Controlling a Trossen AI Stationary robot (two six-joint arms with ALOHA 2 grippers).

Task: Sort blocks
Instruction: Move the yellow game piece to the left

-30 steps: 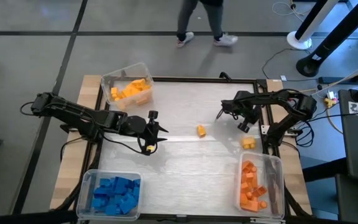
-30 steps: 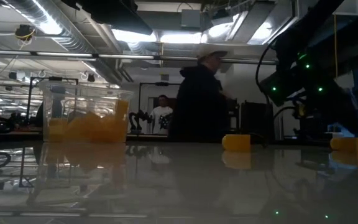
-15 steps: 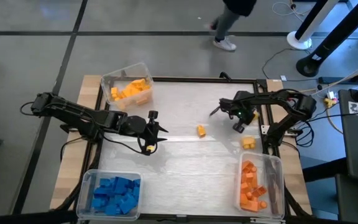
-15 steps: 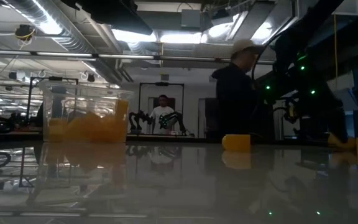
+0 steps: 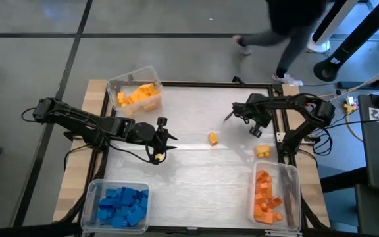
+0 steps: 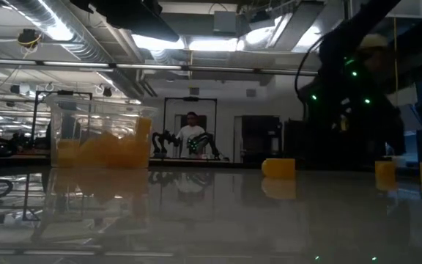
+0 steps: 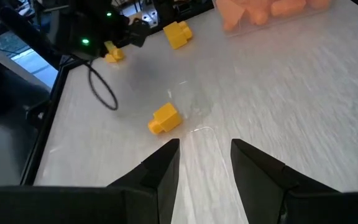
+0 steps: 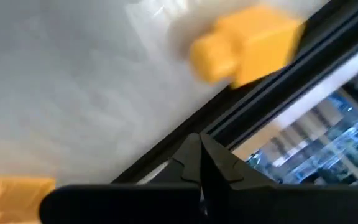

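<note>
Three yellow blocks lie on the table: one in the middle [image 5: 212, 138] [image 7: 165, 118], one by the right frame [image 5: 262, 151] [image 8: 247, 43], and one [image 5: 256, 133] [image 7: 112, 55] close beside my right gripper [image 5: 255, 127]. That gripper [image 8: 199, 152] is shut with nothing between its fingers and slants down over the table's right side. My left gripper [image 5: 166, 139] [image 7: 205, 155] hangs left of centre. It is open and holds nothing, and its fingers point toward the middle block. A small yellow piece [image 5: 157, 158] shows just under it.
Clear bins stand at three corners: yellow blocks at the far left [image 5: 137, 92] [image 6: 101, 139], blue blocks at the near left [image 5: 117, 204], orange blocks at the near right [image 5: 275, 194]. A dark frame [image 5: 278, 118] rims the table. A person [image 5: 288, 33] walks beyond the far edge.
The person beyond the far edge has walked toward the right. My right arm has shifted a little; neither arm has visibly changed its opening.
</note>
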